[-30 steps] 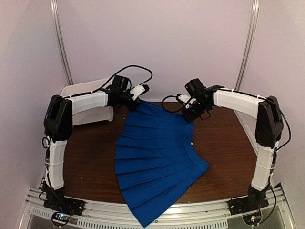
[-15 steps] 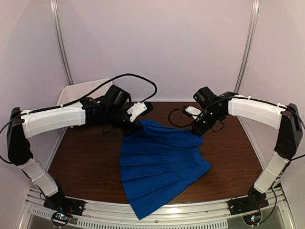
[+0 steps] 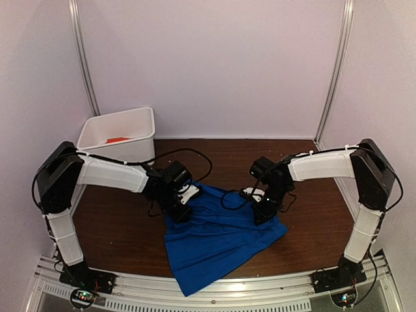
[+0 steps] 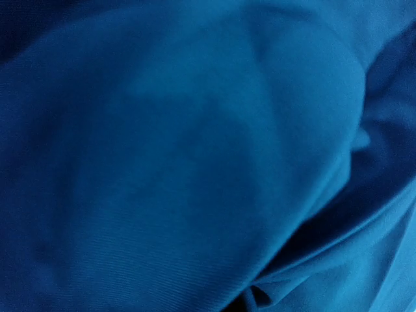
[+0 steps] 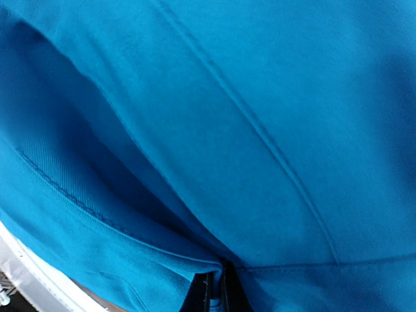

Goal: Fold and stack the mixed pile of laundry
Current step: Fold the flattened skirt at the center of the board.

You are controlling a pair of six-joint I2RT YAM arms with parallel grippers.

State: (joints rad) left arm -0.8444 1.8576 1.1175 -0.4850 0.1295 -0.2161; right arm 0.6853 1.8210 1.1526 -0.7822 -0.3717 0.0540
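A white bin (image 3: 147, 129) sits in the upper left of the overhead view, at the desk's (image 3: 120, 227) far left corner. Inside it a strip of the orange-red garment (image 3: 117, 139) shows against the far wall; the rest is hidden by the rim.

The blue garment (image 3: 218, 244) lies rumpled at lower centre of the desk. Its near corner hangs over the front edge onto the metal rail (image 3: 273, 286).

The left pincer (image 3: 184, 207) is down on the garment's upper left edge. Its wrist view is filled with blue cloth, so I cannot tell how its fingers stand. The right pincer (image 3: 261, 209) is at the upper right edge, its dark fingers pressed together on a gathered hem. A black cable (image 3: 198, 161) loops over the desk behind the left arm.
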